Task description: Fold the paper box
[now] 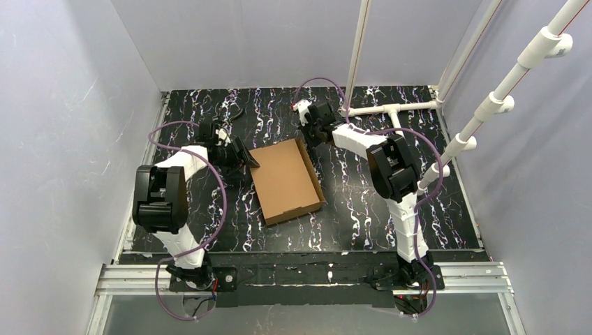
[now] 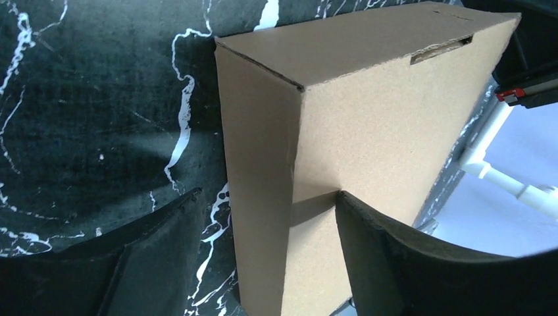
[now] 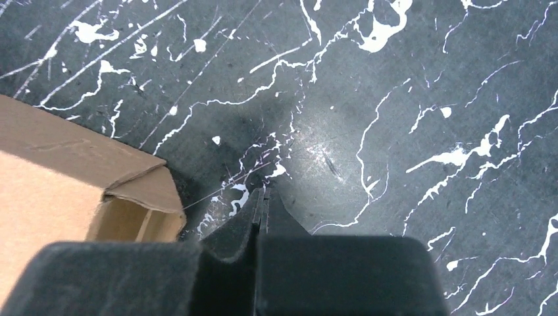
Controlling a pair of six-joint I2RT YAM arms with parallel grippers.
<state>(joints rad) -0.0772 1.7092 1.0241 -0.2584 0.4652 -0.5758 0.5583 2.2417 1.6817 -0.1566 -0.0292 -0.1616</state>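
The paper box [image 1: 286, 180] is a flat brown cardboard box lying on the black marbled table between the two arms. My left gripper [image 1: 244, 162] is at the box's far left corner. In the left wrist view that gripper [image 2: 268, 195] stands open astride the box [image 2: 368, 112]. One finger [image 2: 151, 257] hangs clear of the side wall and the other [image 2: 395, 263] lies over the top face. My right gripper [image 1: 312, 132] is just beyond the far right corner. In the right wrist view it [image 3: 263, 195] is shut on nothing, over bare table beside the box's corner [image 3: 72, 184].
White pipes [image 1: 391, 109] lie on the table at the back right, and more slant up along the right wall. Pale walls enclose the table on three sides. A metal rail [image 1: 307, 273] carries the arm bases at the near edge.
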